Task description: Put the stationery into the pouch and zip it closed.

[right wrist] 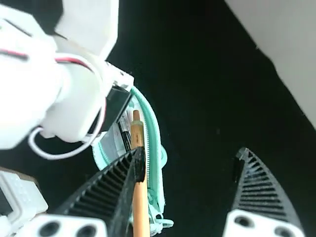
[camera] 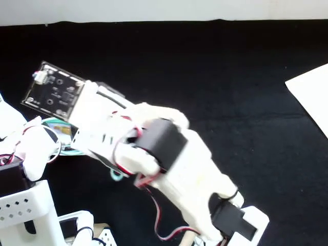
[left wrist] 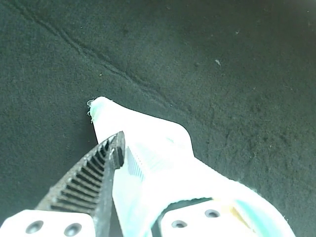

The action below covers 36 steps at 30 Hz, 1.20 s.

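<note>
Pouch (right wrist: 152,140) holds a pencil (right wrist: 137,132); left pincer (left wrist: 123,155) grips its corner, right pincer (right wrist: 192,155) gapes.

Pouch (right wrist: 154,143), mint green: one. Pencil (right wrist: 137,129), wooden: one counted. Robot arms: two, being the left arm (camera: 32,146) at near left and the right arm (camera: 174,159) across the middle; white sheet (camera: 313,95), right edge: one.

A black cloth (camera: 215,66) is spread underneath, and a long crease (left wrist: 111,68) is seen running across it. A white sheet (camera: 315,95) is laid on it, off to one side.
</note>
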### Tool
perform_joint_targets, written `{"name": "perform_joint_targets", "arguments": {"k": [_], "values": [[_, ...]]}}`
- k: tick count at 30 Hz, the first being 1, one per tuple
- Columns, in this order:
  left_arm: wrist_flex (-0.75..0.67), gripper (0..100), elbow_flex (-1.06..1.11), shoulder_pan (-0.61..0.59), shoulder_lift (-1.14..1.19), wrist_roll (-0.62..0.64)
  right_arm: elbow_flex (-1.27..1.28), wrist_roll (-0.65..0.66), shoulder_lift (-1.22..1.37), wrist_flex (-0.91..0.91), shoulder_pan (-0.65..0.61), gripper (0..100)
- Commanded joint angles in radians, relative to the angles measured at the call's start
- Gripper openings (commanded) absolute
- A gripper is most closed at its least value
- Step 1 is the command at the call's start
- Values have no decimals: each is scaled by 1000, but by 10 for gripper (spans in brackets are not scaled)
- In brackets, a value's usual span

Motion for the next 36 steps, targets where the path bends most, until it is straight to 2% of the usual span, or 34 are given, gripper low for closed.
{"name": "perform_joint_targets", "arguments": {"k": [1, 7, 13, 18, 21, 25, 27, 30, 33, 36], "values": [[29, 7, 110, 36, 24, 6, -142, -8, -33, 56, 10, 286], [29, 7, 110, 35, 24, 6, -150, -5, -42, 166, 39, 286], [28, 7, 108, 35, 24, 6, -70, 0, -56, 203, 289, 255], [-2, 7, 101, 30, 24, 34, 254, 60, -142, 203, 441, 234], [-68, 7, 101, -1, 24, 57, 501, 46, -182, 186, 450, 234], [-107, 7, 101, -58, 24, 78, 820, 21, -211, 53, 450, 234], [-121, 7, 99, -84, 24, 89, 963, 123, -213, -33, 450, 234], [-123, 7, 99, -108, 24, 87, 1118, 364, -216, -76, 450, 233], [-126, 7, 99, -114, 25, 87, 1167, 552, -214, -68, 450, 231], [-126, 7, 99, -114, 27, 87, 1178, 687, -206, -5, 447, 231]]}}
